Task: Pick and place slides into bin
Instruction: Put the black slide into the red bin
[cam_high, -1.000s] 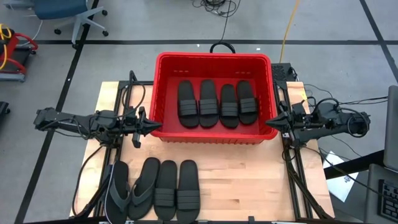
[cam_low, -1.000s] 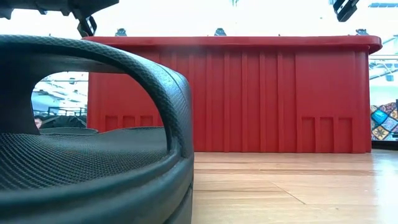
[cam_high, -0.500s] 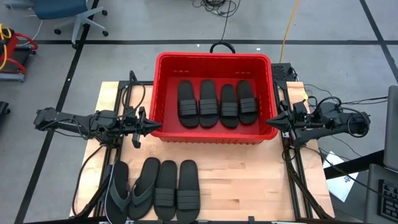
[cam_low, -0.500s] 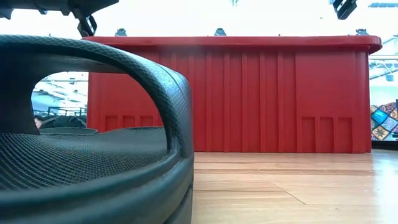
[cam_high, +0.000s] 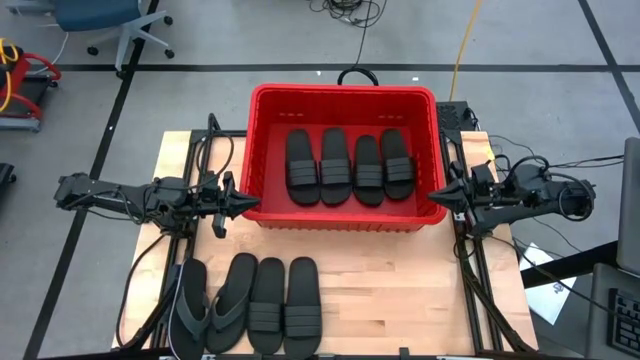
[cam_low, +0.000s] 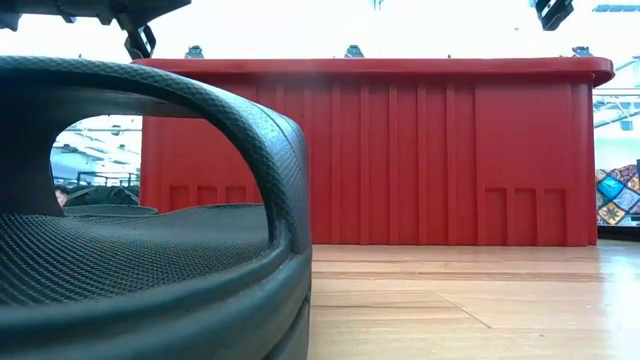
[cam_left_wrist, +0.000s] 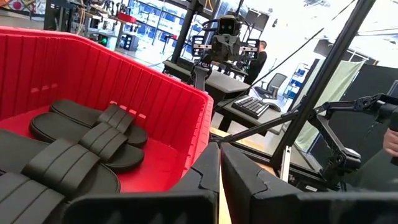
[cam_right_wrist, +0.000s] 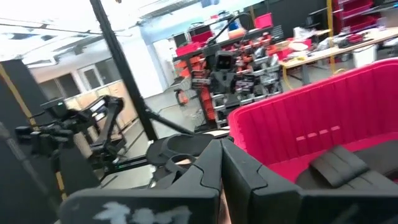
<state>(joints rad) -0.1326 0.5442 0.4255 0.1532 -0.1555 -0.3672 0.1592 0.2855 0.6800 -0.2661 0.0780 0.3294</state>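
The red bin (cam_high: 345, 215) stands at the table's far middle with several black slides (cam_high: 337, 165) lying side by side on its floor. Several more slides (cam_high: 268, 305) lie in a row on the table's near left; one fills the low view (cam_low: 150, 250). My left gripper (cam_high: 248, 204) is shut and points level at the bin's near left corner, above the rim (cam_left_wrist: 205, 102). My right gripper (cam_high: 432, 197) is shut at the bin's near right corner, also above the rim. Neither holds anything.
Bare wood (cam_high: 400, 290) lies between the bin and the table's near right edge. A black box (cam_high: 452, 115) and cables sit by the bin's far right corner. A black loop handle (cam_high: 356, 74) shows behind the bin.
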